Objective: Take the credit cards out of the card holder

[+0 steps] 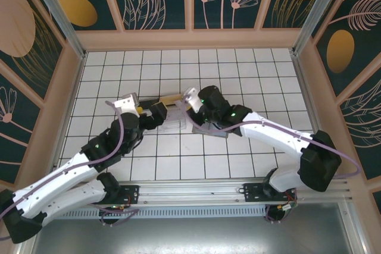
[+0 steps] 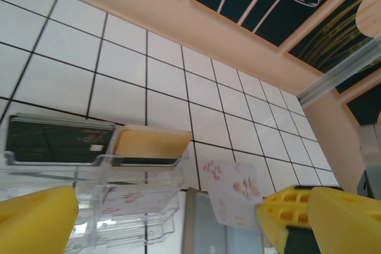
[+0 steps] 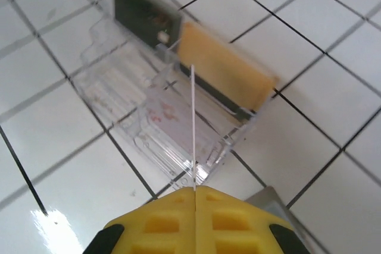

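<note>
The clear plastic card holder stands on the tiled floor. A tan card and a black card stand in its back slots. My right gripper is shut on a thin white card with pink print, seen edge-on in the right wrist view, tilted just above the holder's right end. A grey tray or box lies flat to the right of the holder. My left gripper is open, its yellow fingers straddling the holder.
Peach walls bound the white tiled floor at the back and sides, with a metal rail along the near edge. Both arms meet over the middle of the floor, close together.
</note>
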Tool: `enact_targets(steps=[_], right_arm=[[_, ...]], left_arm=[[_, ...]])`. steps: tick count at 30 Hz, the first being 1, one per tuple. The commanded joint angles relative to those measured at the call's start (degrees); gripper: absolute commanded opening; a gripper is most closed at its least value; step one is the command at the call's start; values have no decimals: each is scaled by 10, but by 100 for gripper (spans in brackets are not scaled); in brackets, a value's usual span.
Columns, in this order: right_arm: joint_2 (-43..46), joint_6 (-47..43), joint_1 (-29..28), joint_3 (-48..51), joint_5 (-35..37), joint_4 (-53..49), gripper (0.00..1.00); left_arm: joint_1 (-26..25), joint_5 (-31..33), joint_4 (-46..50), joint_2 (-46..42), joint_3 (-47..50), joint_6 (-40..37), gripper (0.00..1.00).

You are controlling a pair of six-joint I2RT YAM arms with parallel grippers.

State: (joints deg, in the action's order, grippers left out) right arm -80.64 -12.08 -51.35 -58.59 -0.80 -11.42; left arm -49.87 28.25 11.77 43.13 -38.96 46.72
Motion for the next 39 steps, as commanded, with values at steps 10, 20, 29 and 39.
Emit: enact_targets(steps=[10, 20, 29, 39], right_arm=[[-100, -300, -76, -113, 101, -87, 0], [-163, -379, -83, -142, 142, -91, 0], [-175, -448, -86, -114, 182, -54, 0], [-196, -463, -90, -116, 189, -47, 0]], left_arm=[[1, 41, 55, -103, 52, 16, 99], [1, 46, 69, -143, 64, 27, 99], [1, 48, 79, -146, 64, 28, 99], [1, 51, 81, -148, 64, 28, 99]])
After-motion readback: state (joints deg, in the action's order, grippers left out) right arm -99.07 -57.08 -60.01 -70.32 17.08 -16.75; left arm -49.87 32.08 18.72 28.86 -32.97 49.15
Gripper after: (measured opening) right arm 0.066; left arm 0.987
